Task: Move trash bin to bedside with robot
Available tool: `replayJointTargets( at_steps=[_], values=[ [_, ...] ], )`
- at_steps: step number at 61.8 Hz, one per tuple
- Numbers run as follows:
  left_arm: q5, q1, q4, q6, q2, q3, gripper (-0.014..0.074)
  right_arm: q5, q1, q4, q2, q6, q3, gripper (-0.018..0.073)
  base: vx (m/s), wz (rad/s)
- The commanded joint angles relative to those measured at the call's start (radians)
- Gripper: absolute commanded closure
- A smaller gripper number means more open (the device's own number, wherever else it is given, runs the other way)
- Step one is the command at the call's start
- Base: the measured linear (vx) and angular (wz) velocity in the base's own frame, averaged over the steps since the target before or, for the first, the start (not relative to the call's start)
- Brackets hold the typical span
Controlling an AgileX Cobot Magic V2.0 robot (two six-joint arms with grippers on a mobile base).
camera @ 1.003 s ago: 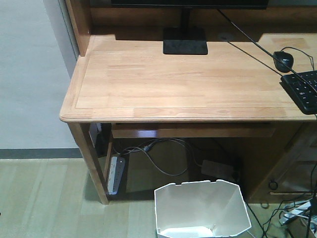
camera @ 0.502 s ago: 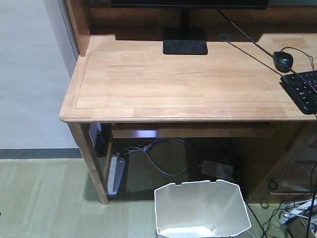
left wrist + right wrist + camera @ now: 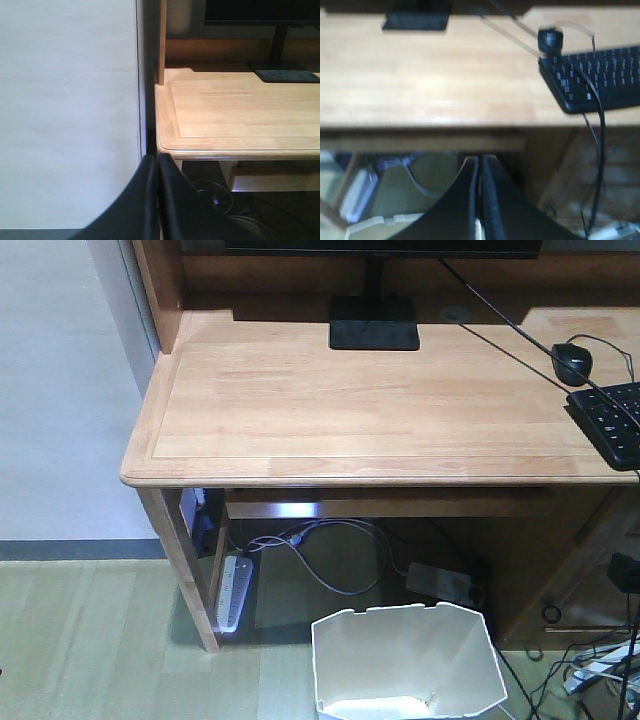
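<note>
Starting with the trash bin, where is it seen?

It is seen from the front view on the floor, just before the opening under the desk. Its lower part is cut off by the bottom edge, so the base cannot be made out. In the right wrist view only a pale, blurred strip of its rim is caught, low and to the left of the fingers.

And how are the grippers held?

The left gripper is shown with its two black fingers pressed together and nothing pinched, beside the desk's corner and a white wall. The right gripper is likewise shown closed on itself, raised before the desk's front edge. That picture is smeared throughout.

What else is hard to read?

The monitor's screen is cropped at the top, so only its stand is shown whole. The keyboard is cut by the right edge, with the mouse just behind it. Under the desk a power strip and loops of cable are seen in shadow. A small dark shape at the right edge is the right gripper.
</note>
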Motion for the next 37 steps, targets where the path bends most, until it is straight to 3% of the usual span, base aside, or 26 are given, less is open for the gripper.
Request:
replayJointTargets(
  at_steps=[1, 19, 37],
  values=[
    [-0.063, -0.002, -0.004, -0.008, -0.010, 0.029, 0.0602, 0.024, -0.003, -0.036, 0.049, -0.006, -0.072, 0.0523, 0.00, 0.00],
    [-0.063, -0.002, -0.004, -0.008, -0.010, 0.029, 0.0602, 0.163, -0.003, -0.050, 0.217, 0.015, -0.167, 0.0347, 0.00, 0.00],
    [-0.063, -0.002, -0.004, -0.008, -0.010, 0.029, 0.0602, 0.130, -0.003, -0.173, 0.374, 0.181, -0.167, 0.0067, 0.00, 0.00]
  ],
)
